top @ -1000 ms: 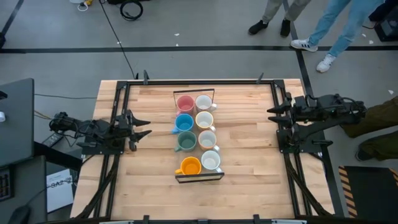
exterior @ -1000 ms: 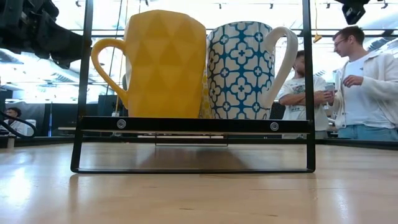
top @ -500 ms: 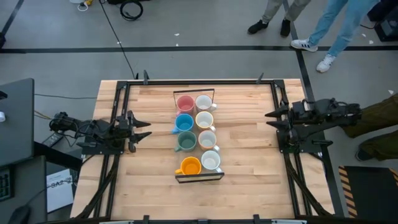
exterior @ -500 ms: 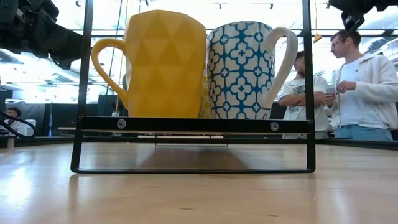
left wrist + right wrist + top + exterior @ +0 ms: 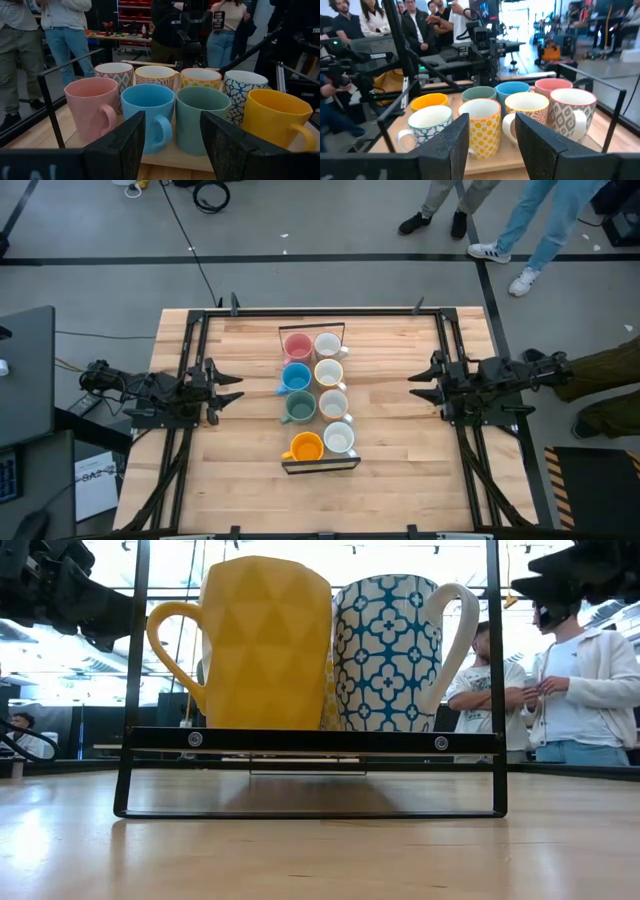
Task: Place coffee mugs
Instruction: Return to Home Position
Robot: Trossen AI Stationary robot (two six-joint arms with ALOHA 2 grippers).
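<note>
**Eight mugs racked; both grippers open and empty**

High view: eight coffee mugs (image 5: 329, 373) stand in two rows of four inside the rack (image 5: 320, 466) at the centre of the table (image 5: 250, 480). The rack's long axis runs from the far edge to the near edge, crosswise to the line joining the arms. The left gripper (image 5: 232, 388) and right gripper (image 5: 415, 386) face the rack from opposite sides. Both are well apart from it, at roughly equal standoff.

Low view: the orange mug (image 5: 265, 645) and blue-patterned mug (image 5: 385, 650) sit side by side, touching, at the rack's near end. Neither gripper is near them.

Left wrist view: the fingers are part open with nothing between them, and the mugs lie straight ahead.

Right wrist view: the fingers are likewise part open and hold nothing. The mugs lie straight ahead, seen from the opposite side.

Assessment: placement appears complete. The coming move should be a slight approach of the right gripper towards the rack, the left gripper staying put.
</note>
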